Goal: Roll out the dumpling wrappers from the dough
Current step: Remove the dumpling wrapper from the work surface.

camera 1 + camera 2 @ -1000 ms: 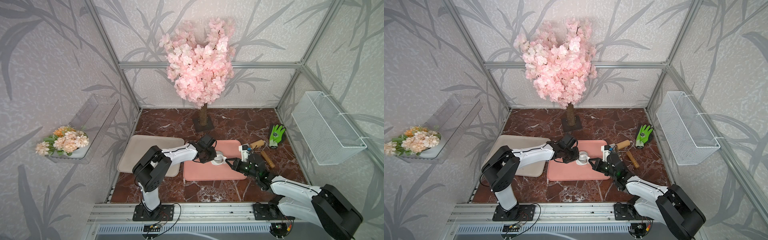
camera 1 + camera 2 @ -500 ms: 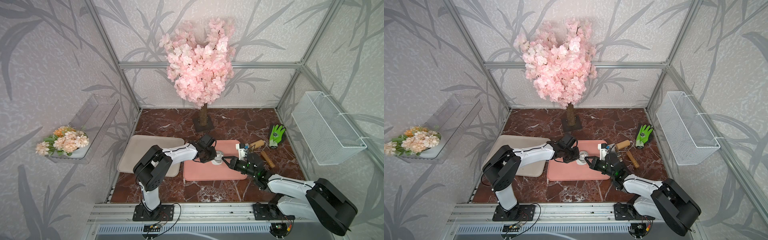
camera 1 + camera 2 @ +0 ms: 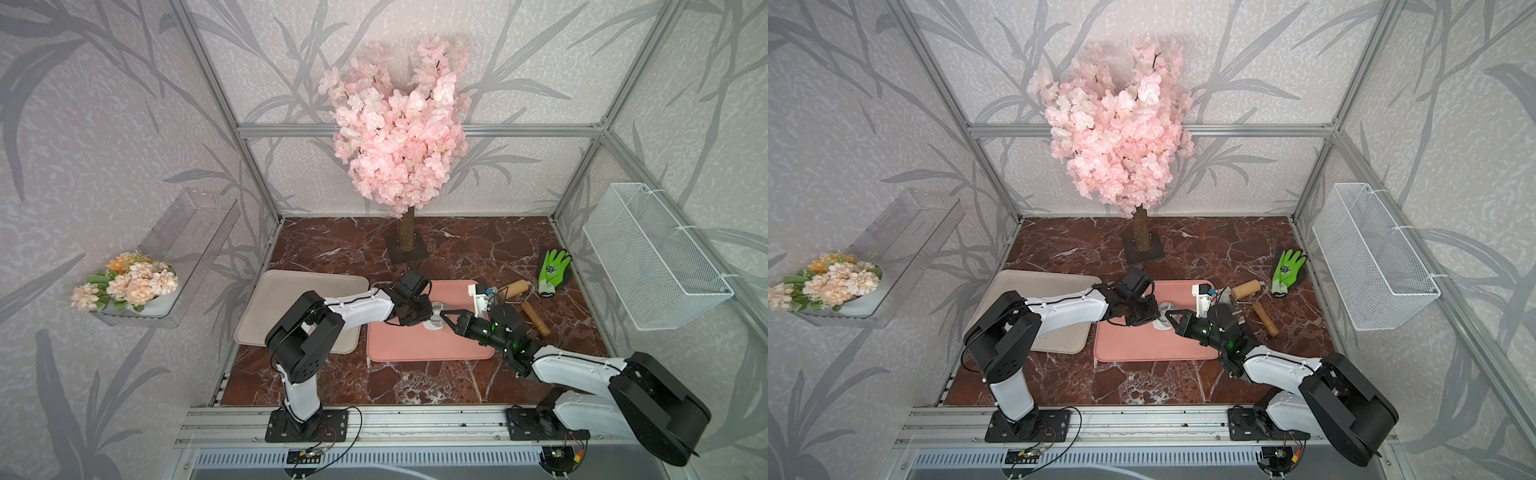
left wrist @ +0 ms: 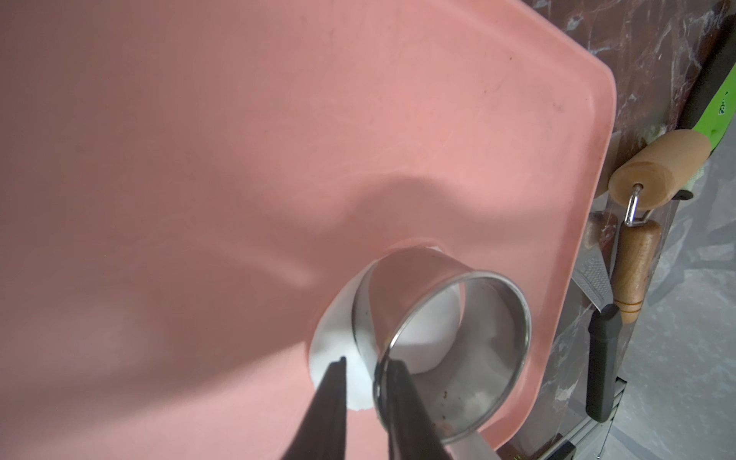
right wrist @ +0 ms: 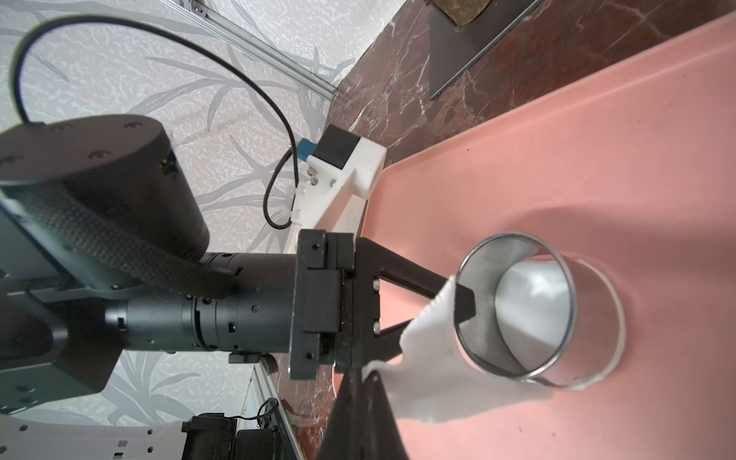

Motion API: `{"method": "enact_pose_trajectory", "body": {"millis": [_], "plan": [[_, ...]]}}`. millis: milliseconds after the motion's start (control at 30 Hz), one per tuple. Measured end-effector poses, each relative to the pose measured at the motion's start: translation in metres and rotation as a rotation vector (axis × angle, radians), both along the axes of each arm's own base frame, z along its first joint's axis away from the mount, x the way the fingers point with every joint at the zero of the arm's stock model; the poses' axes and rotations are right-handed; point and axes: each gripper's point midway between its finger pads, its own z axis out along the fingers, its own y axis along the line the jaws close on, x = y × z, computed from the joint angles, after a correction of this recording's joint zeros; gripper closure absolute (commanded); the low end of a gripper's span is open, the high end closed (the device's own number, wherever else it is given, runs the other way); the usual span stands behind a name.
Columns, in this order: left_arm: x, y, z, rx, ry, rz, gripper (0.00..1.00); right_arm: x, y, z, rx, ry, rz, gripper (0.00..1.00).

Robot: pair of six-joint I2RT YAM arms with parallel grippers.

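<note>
Two black grippers meet over the smooth pink tray [image 3: 415,349], right of centre in the lower half of both top views. A shiny steel ring cutter [image 4: 498,314], a short open cylinder, stands on the tray. The dough [image 4: 332,342], a thin matte white sheet, lies around its base. The left gripper [image 4: 368,360] straddles the ring's wall, one slim finger inside and one outside. Its jaws are slightly parted, and white shows between the outer finger and the metal. The right gripper [image 5: 368,376] is pinched closed on the sheet's edge. That flap, ragged along one side, stands lifted off the tray against the ring. White dough also shows within the ring. Right of the tray in a top view, a tan wooden rolling pin [image 3: 515,287] with a wire yoke and a green knit glove [image 3: 552,270] lie on the red-brown marbled tabletop [image 3: 457,249].
</note>
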Motion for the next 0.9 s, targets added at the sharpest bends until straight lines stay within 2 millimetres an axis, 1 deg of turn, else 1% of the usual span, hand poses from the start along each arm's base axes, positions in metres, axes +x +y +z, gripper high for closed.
{"method": "enact_pose_trajectory", "body": {"millis": [100, 267, 367, 467, 533, 600, 633, 767, 800, 900], "plan": [[-0.001, 0.001, 0.005, -0.002, -0.014, -0.01, 0.7, -0.004, -0.004, -0.002, -0.015, 0.006, -0.003, 1.0], [0.001, 0.002, 0.022, -0.025, -0.056, -0.016, 0.69, -0.007, -0.01, -0.001, -0.04, -0.003, -0.014, 1.0], [-0.003, 0.009, 0.03, -0.027, -0.085, -0.006, 0.69, -0.008, -0.013, -0.005, -0.059, 0.008, -0.021, 1.0], [-0.009, 0.022, 0.04, -0.026, -0.123, 0.006, 0.72, -0.009, -0.014, -0.012, -0.078, 0.027, -0.02, 1.0], [-0.015, 0.031, 0.047, -0.04, -0.158, 0.01, 0.71, -0.009, -0.014, -0.017, -0.087, 0.041, -0.019, 1.0], [-0.022, 0.037, 0.054, -0.059, -0.196, 0.007, 0.67, -0.009, -0.013, -0.02, -0.093, 0.055, -0.018, 1.0], [-0.026, 0.039, 0.058, -0.07, -0.223, -0.001, 0.62, -0.009, -0.013, -0.022, -0.095, 0.063, -0.018, 1.0], [-0.042, 0.041, 0.061, -0.089, -0.307, -0.04, 0.5, -0.007, -0.009, -0.018, -0.082, 0.067, -0.015, 1.0], [-0.046, 0.039, 0.06, -0.087, -0.333, -0.055, 0.47, -0.006, -0.008, -0.016, -0.079, 0.065, -0.014, 1.0], [-0.061, 0.03, 0.06, -0.082, -0.412, -0.114, 0.46, -0.004, -0.005, -0.009, -0.066, 0.058, -0.009, 1.0]]}}
